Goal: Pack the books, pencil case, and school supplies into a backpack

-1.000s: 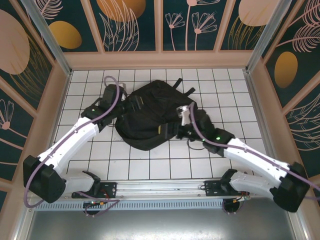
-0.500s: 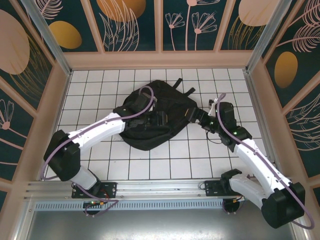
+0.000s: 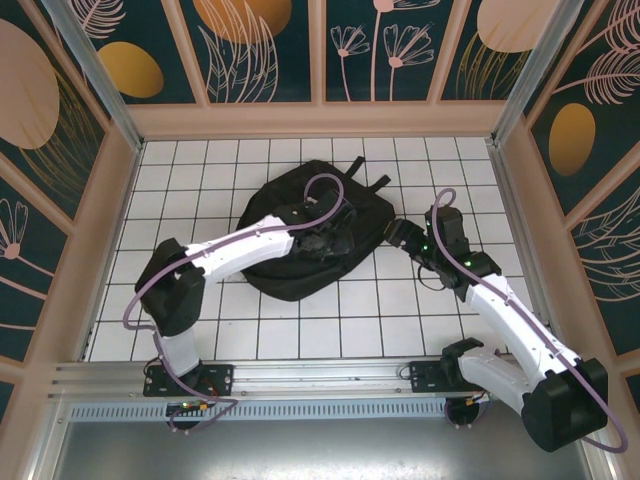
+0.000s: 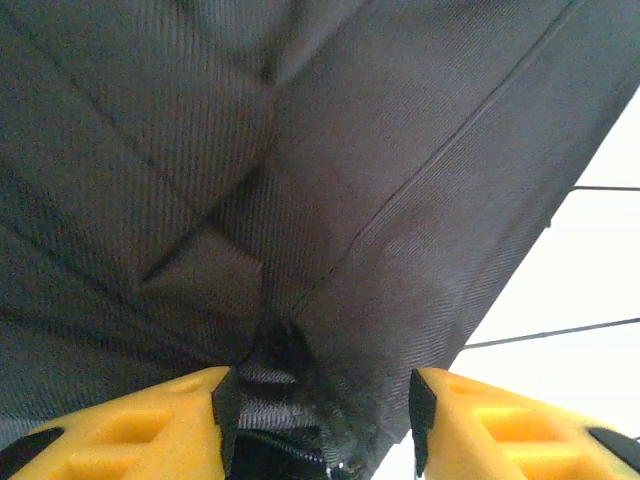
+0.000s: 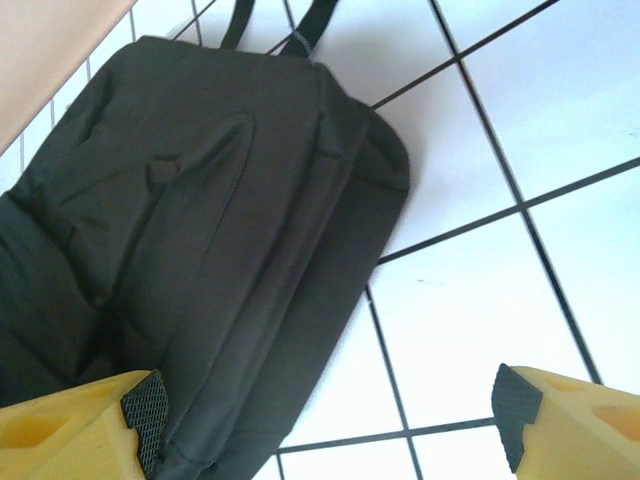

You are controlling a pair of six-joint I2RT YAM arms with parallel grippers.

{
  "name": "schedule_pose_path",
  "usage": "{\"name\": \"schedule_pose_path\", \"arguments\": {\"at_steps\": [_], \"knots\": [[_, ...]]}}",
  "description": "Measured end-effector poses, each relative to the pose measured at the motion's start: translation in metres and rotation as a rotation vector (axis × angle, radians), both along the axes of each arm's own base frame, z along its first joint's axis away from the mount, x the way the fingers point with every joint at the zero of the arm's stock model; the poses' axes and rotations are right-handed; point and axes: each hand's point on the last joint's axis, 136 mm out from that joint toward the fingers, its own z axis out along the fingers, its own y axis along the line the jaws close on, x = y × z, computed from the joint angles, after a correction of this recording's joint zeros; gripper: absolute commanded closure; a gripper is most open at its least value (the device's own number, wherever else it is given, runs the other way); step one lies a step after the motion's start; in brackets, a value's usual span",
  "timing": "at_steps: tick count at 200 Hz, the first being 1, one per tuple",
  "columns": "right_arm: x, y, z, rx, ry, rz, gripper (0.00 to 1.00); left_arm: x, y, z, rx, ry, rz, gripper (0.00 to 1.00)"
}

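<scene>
The black backpack [image 3: 300, 272] lies flat on the white tiled table. My left gripper [image 3: 335, 238] is down on its right half. In the left wrist view the backpack [image 4: 300, 150] is very close, and the left gripper [image 4: 315, 420] stands partly open around a fold with a webbing tab and zip; a sliver of gap shows at the right pad. My right gripper [image 3: 393, 235] hovers wide open over the backpack's right edge, where the backpack [image 5: 220, 220] meets bare tile, with nothing between the fingers of the right gripper [image 5: 325, 420]. Books, pencil case and school supplies are out of view.
The backpack's straps [image 3: 377, 184] trail toward the back. Bare table [image 3: 420, 320] lies in front of and to the right of the backpack. Low tan walls [image 3: 110, 200] box in the tiles on three sides, and a metal rail [image 3: 320, 375] runs along the near edge.
My left arm has swung right from the backpack's left side across it, and its jaws have narrowed around the fold. My right gripper has drawn back right to the backpack's edge.
</scene>
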Motion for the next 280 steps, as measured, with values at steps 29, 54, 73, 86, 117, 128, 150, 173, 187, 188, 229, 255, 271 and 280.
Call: {"name": "schedule_pose_path", "arguments": {"at_steps": [29,54,73,86,117,128,150,173,187,188,229,255,271,280], "knots": [[0.002,-0.005,0.000,-0.023,-0.008,-0.017,0.13,-0.002,-0.002,-0.010,0.024,0.037,0.021,0.48],[0.002,-0.005,0.001,-0.027,-0.012,-0.012,0.13,0.002,-0.005,-0.010,0.034,0.048,0.034,0.43],[0.003,-0.004,0.001,-0.025,-0.016,-0.012,0.13,0.007,-0.011,-0.008,0.034,0.045,0.037,0.42],[0.004,-0.004,0.002,-0.023,-0.021,-0.012,0.13,0.010,-0.014,-0.008,0.038,0.047,0.039,0.43],[0.006,-0.003,0.005,-0.017,-0.036,-0.012,0.13,0.013,-0.015,-0.016,0.070,0.061,0.048,0.51],[0.006,-0.003,0.006,-0.016,-0.039,-0.012,0.13,0.012,-0.012,-0.022,0.095,0.069,0.052,0.53],[0.007,-0.002,0.007,-0.013,-0.045,-0.013,0.14,0.010,-0.007,-0.029,0.133,0.077,0.057,0.55],[0.008,-0.001,0.006,-0.008,-0.051,-0.011,0.14,0.011,-0.006,-0.030,0.151,0.077,0.061,0.65],[0.006,0.003,0.005,-0.008,-0.049,0.001,0.14,0.011,-0.005,-0.032,0.162,0.078,0.069,0.79],[0.006,0.003,0.004,-0.008,-0.049,0.003,0.14,0.011,-0.004,-0.032,0.167,0.076,0.064,0.80],[-0.002,0.022,0.005,-0.015,-0.058,0.063,0.14,0.015,0.000,-0.034,0.202,0.058,0.074,1.00],[-0.003,0.030,0.002,-0.002,-0.049,0.072,0.15,0.018,0.006,-0.029,0.229,0.032,0.088,1.00],[-0.002,0.034,-0.004,0.026,-0.026,0.054,0.18,0.019,0.012,-0.022,0.238,0.014,0.105,1.00],[-0.002,0.036,-0.009,0.052,-0.004,0.039,0.21,0.018,0.016,-0.014,0.231,0.001,0.117,1.00]]}}
